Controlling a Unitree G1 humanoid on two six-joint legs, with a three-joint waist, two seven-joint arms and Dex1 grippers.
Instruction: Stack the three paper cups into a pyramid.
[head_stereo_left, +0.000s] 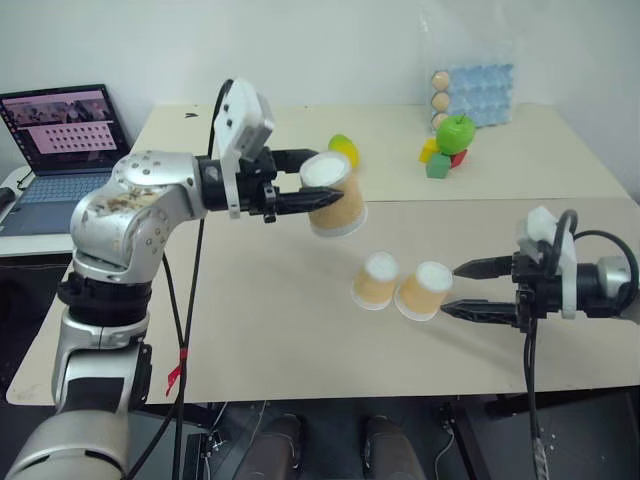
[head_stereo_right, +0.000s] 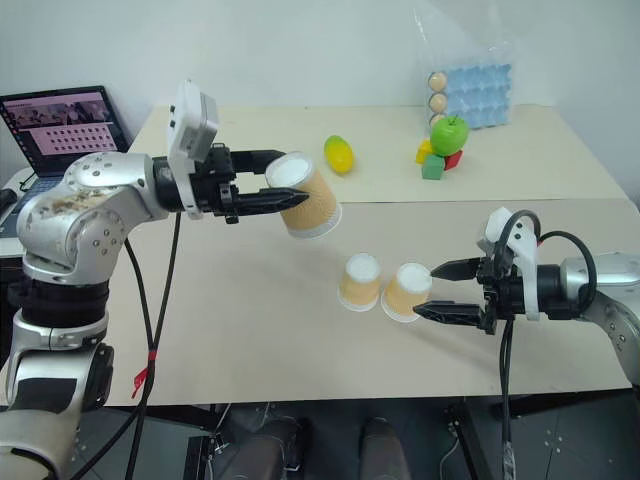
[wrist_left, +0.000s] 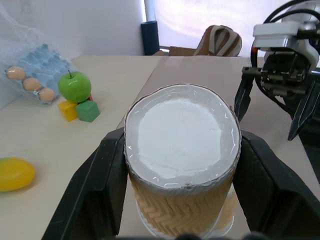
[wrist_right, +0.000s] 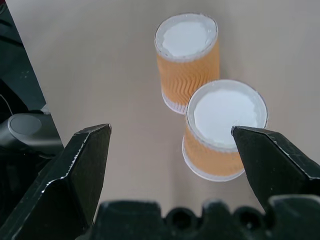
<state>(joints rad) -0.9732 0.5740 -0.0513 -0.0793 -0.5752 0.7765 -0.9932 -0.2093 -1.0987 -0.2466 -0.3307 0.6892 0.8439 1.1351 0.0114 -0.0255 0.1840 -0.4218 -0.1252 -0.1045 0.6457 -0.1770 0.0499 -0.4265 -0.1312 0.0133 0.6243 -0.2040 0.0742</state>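
Two paper cups (head_stereo_left: 377, 280) (head_stereo_left: 424, 290) stand upside down, side by side and touching, in the middle of the beige table (head_stereo_left: 250, 330). The third cup (head_stereo_left: 335, 197) hangs tilted in the air above and left of them, white bottom up. My left gripper (head_stereo_left: 325, 180) is shut on its sides, and the left wrist view shows this cup (wrist_left: 182, 150) between both black fingers. My right gripper (head_stereo_left: 450, 289) is open just right of the pair, fingertips close to the nearer cup (wrist_right: 222, 130) and nothing held.
At the table's far side lie a yellow-green fruit (head_stereo_left: 344, 148), a green apple (head_stereo_left: 456, 132) on coloured blocks (head_stereo_left: 438, 160), and an egg carton (head_stereo_left: 478, 90). A laptop (head_stereo_left: 65, 135) sits on a side surface at the left.
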